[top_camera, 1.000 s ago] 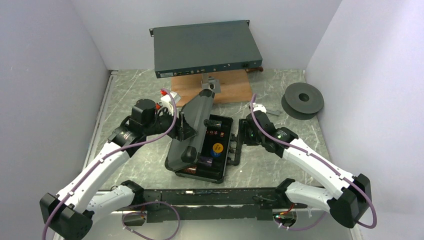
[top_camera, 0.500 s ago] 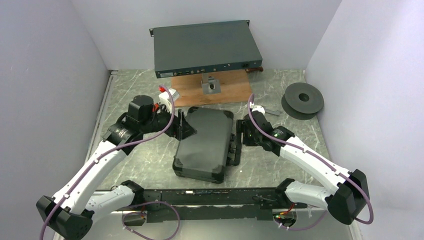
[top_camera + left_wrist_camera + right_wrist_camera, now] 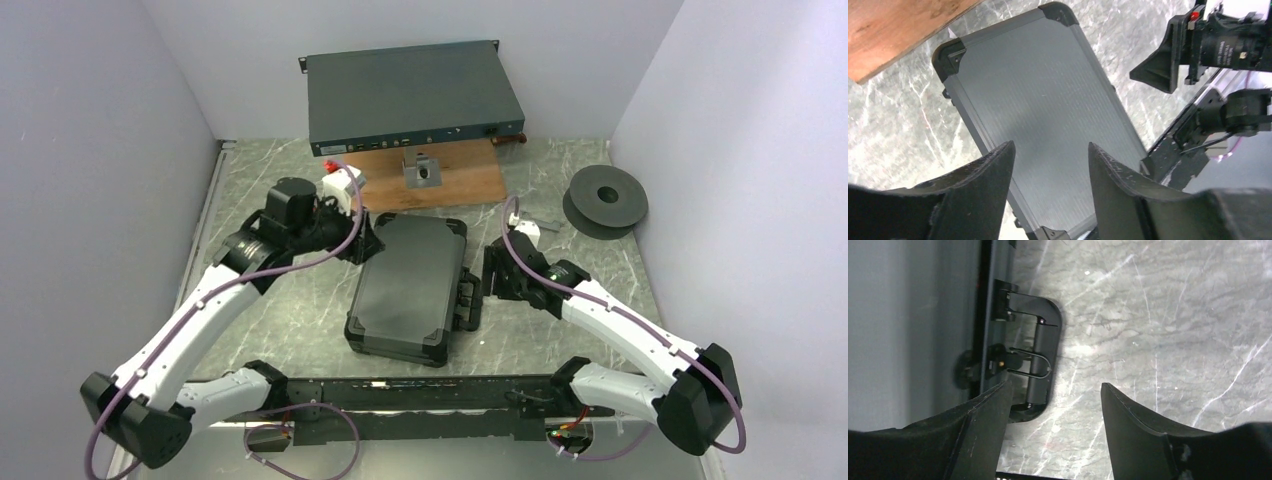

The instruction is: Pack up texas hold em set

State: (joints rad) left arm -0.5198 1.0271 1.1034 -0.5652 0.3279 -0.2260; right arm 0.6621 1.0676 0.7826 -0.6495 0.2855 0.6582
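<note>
The poker set case (image 3: 408, 285) lies flat on the marble table with its grey ribbed lid closed; its contents are hidden. It fills the left wrist view (image 3: 1043, 115). My left gripper (image 3: 366, 243) is open and empty, just off the case's far left corner. In its own view the left gripper (image 3: 1050, 150) hovers over the lid. My right gripper (image 3: 492, 275) is open and empty beside the case's right edge, near the black handle (image 3: 467, 300). The right wrist view shows the right gripper (image 3: 1055, 390) over bare marble, the handle (image 3: 1040, 360) and a wire latch at its left.
A dark rack unit (image 3: 412, 95) stands at the back on a wooden board (image 3: 455, 185) with a small grey block (image 3: 421, 170). A black spool (image 3: 605, 200) lies at the right. White walls close in both sides.
The case lid, held up a second ago with chips showing, has dropped shut. My left gripper has shifted slightly near the far left corner. My right gripper shifted slightly.
</note>
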